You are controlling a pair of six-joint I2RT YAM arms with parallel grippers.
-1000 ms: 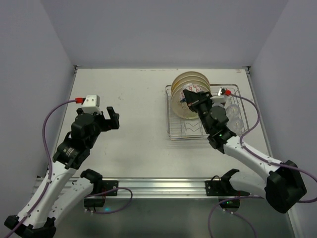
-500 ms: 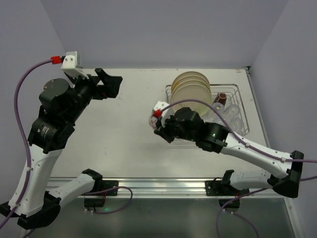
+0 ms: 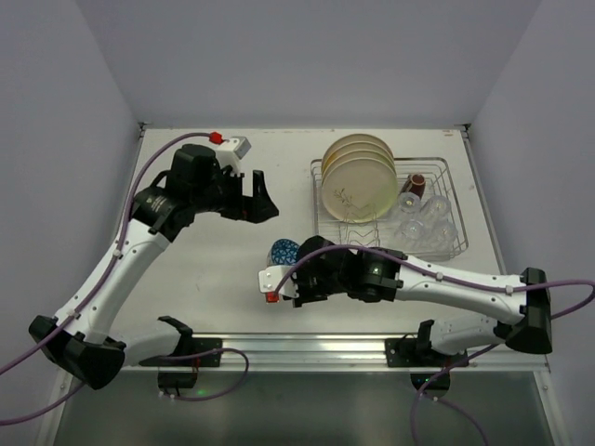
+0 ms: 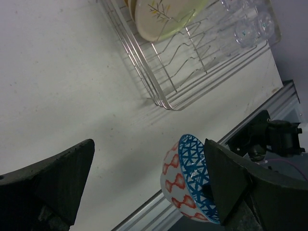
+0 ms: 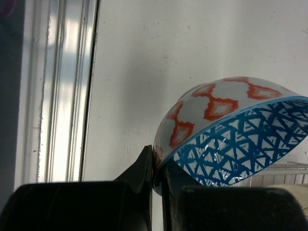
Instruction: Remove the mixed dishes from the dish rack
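Note:
The blue-patterned bowl (image 3: pixel 284 251) (image 5: pixel 231 139) hangs tilted well above the table, left of the dish rack (image 3: pixel 322 249). My right gripper (image 3: pixel 296 265) (image 5: pixel 158 163) is shut on its rim, one finger inside and one outside. The left wrist view shows the same bowl (image 4: pixel 192 183) low in the frame, beside the right-hand finger. My left gripper (image 3: pixel 258 197) (image 4: pixel 149 144) is open and empty, above the table behind the bowl. In the rack stand cream plates (image 3: pixel 358 177) (image 4: pixel 163 17), a brown mug (image 3: pixel 417 184) and clear glasses (image 3: pixel 423 218) (image 4: pixel 250 26).
The wire rack (image 4: pixel 168 82) fills the table's right side near the right wall. A metal rail (image 3: pixel 297 348) (image 5: pixel 57 86) with both arm bases runs along the near edge, close below the bowl. Walls enclose the table on the left, back and right.
My right arm has drawn the bowl out of the rack, left and toward the near edge. My left arm has swung right toward the table's middle, still open.

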